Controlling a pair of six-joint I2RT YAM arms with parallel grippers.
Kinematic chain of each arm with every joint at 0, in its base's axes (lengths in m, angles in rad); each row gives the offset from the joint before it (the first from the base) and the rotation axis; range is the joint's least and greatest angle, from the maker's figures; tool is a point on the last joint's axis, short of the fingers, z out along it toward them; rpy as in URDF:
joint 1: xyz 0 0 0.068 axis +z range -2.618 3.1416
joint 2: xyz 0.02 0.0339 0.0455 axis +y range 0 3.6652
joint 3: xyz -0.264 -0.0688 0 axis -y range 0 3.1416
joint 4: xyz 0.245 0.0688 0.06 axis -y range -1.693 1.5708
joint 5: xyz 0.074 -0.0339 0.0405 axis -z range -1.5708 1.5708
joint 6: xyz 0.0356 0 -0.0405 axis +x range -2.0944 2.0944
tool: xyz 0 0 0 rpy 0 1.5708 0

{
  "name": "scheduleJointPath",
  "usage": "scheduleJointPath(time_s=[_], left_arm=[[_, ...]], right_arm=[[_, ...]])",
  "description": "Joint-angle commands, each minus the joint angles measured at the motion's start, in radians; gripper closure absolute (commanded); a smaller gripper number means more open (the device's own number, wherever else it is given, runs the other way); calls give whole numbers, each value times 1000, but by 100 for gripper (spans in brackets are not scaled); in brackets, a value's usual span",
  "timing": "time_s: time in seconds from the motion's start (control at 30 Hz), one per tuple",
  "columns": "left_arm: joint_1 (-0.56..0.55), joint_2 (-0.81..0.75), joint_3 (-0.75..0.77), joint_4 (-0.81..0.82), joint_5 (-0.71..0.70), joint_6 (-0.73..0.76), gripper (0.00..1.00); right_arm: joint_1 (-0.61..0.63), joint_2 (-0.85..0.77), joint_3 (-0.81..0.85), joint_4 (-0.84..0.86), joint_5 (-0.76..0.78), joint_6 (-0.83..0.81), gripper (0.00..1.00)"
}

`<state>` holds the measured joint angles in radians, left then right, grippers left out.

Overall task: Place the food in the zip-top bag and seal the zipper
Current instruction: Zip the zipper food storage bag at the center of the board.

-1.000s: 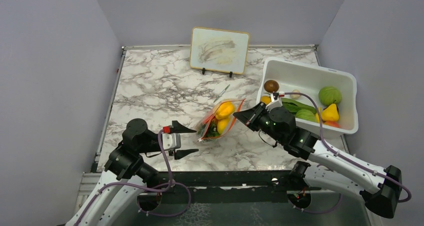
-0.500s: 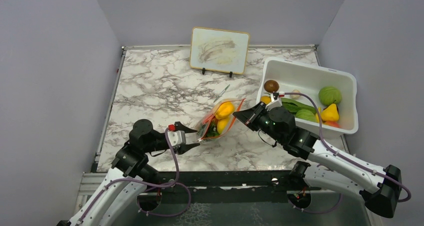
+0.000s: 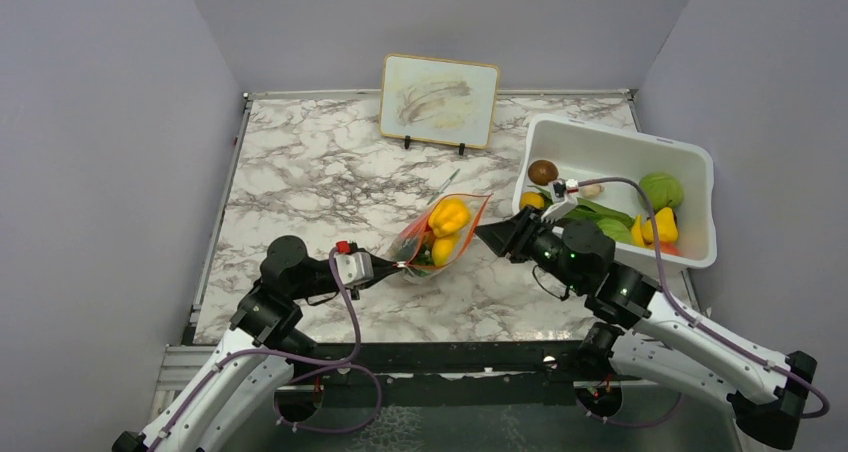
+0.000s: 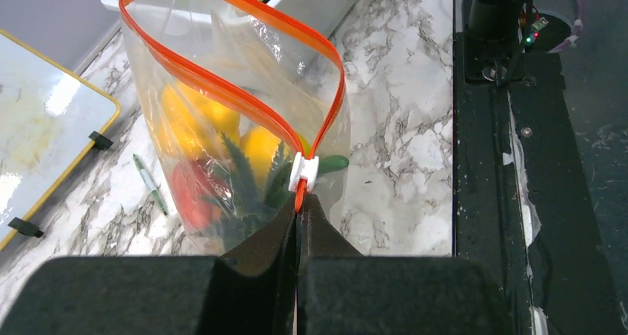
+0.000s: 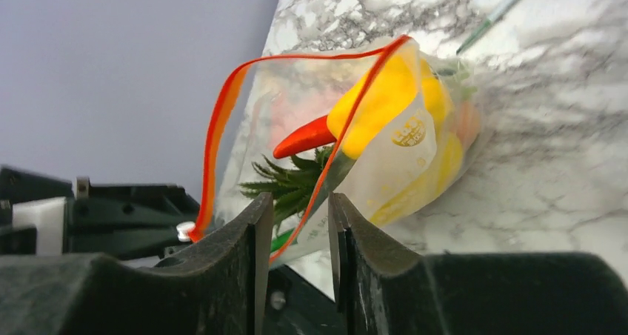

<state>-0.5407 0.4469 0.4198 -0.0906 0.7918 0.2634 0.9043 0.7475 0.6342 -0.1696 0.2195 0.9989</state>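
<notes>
The zip-top bag (image 3: pixel 462 234) lies mid-table with its mouth gaping, its clear wall (image 4: pixel 244 53) bulging. Inside is food: a yellow pepper (image 3: pixel 449 215), an orange fruit (image 3: pixel 445 249), a red pepper (image 5: pixel 305 138) and spiky green pineapple leaves (image 4: pixel 241 176). My left gripper (image 3: pixel 388 267) is shut on the end of the red-orange zipper (image 4: pixel 339 83), just below its white slider (image 4: pixel 304 170). My right gripper (image 3: pixel 492 234) sits at the bag's right end, open. In the right wrist view the zipper (image 5: pixel 311 55) crosses the gap between the two fingers (image 5: pixel 255 224).
A white bin (image 3: pixel 620 152) at the right holds more food: a green cabbage (image 3: pixel 660 189), a yellow pepper (image 3: pixel 655 226), leaves and a brown fruit (image 3: pixel 543 171). A thin pen (image 3: pixel 443 185) lies behind the bag. A framed board (image 3: pixel 438 100) stands at the back.
My left gripper moved slightly toward the back at the bag's left end and closed on the zipper there. My right gripper opened, released the bag's right edge and drew back slightly.
</notes>
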Motion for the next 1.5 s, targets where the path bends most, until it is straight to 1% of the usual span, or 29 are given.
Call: scheduleJointPath(time_s=[0.0,0.13,0.23,0.27,0.33,0.4,0.5,0.57,0.63,0.67,0.77,0.9,1.13,1.3,1.47], left_arm=[[-2,-14,-8,69,21,-25,100],[-2,-23,-11,104,28,-57,100],[-2,-29,-20,141,49,-82,100],[-2,-33,-26,150,51,-86,100],[-2,-43,-36,155,51,-84,100],[-2,-51,-36,152,47,-80,100],[-2,-51,-35,155,59,-84,100],[-2,-51,-36,163,69,-88,100],[-2,-48,-36,173,68,-97,100],[-2,-48,-35,176,74,-100,100],[-2,-55,-44,193,79,-114,100],[-2,-85,-61,208,62,-119,100],[-2,-91,-67,208,70,-121,100],[-2,-89,-70,213,76,-121,100],[-2,-81,-69,218,82,-123,100]], right_arm=[[6,-111,2,-16,-97,-422,63],[7,-175,40,-2,-307,-749,58],[7,-172,51,23,-461,-913,50],[7,-159,79,6,-508,-982,50],[7,-112,129,-31,-542,-1049,50],[7,-61,166,-43,-612,-1114,52],[7,13,202,4,-742,-1193,54],[7,64,232,33,-856,-1247,54],[7,122,284,16,-964,-1320,56],[7,148,305,5,-992,-1350,56],[7,229,352,-18,-1015,-1412,59],[8,305,393,-30,-1066,-1490,60],[24,401,426,-18,-1083,-1547,61],[69,462,458,-32,-1030,-1576,61],[128,521,499,-54,-980,-1616,58]])
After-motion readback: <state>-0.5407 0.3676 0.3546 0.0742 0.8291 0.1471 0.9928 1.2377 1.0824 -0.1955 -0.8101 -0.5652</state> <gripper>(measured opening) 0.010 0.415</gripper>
